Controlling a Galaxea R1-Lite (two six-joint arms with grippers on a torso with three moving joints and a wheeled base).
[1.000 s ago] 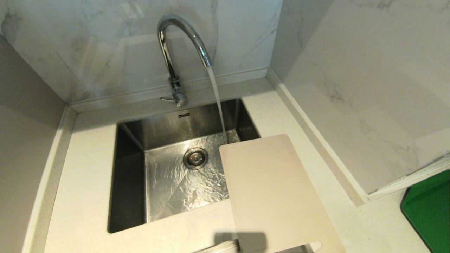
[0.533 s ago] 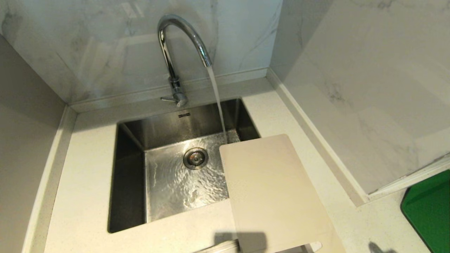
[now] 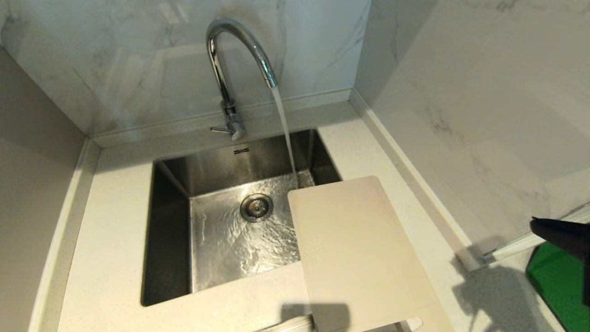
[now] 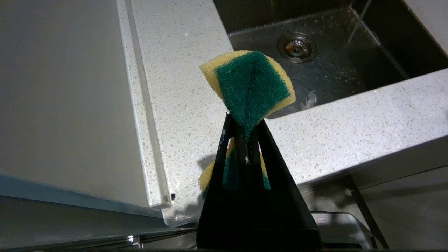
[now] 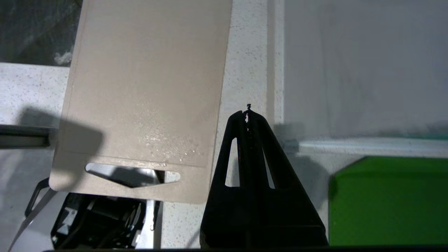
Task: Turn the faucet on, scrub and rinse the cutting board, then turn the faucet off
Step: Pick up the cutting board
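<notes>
Faucet: faucet (image 3: 237, 60) stands behind the sink (image 3: 168, 230), its stream falling into the basin just past the board's far edge, so step one looks done.
Cutting board: cutting board (image 3: 357, 253) bridges counter (image 3: 110, 221) and sink, one end jutting over the basin (handy for scrubbing with runoff into the drain), slot handle nearest the robot.
Left gripper: left gripper (image 4: 245, 127) clenched on a sponge (image 4: 250, 84), poised beside the sink.
Right gripper: right gripper (image 5: 247, 113) empty, fingers pressed together, over the counter beside the board, likely heading to steady it.
</notes>
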